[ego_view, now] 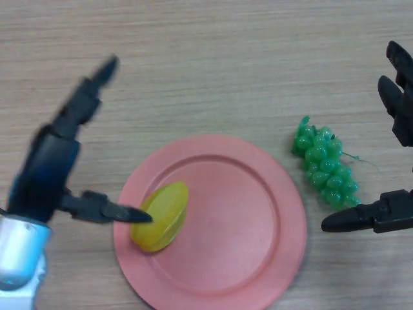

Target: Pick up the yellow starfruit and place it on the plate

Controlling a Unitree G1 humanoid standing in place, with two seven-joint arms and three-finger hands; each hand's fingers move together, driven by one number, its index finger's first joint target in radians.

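Observation:
The yellow starfruit [161,216] lies on the left part of the pink plate [245,226]. My left hand [58,161] is at the left, open, with its fingers stretched up and away and its thumb [106,210] pointing right, its tip just at the starfruit's left side. My right hand [397,129] is at the right edge, open, with its thumb [361,219] pointing left towards the plate's right rim.
A bunch of green grapes [326,165] lies on the wooden table [213,58] just right of the plate, between it and my right hand.

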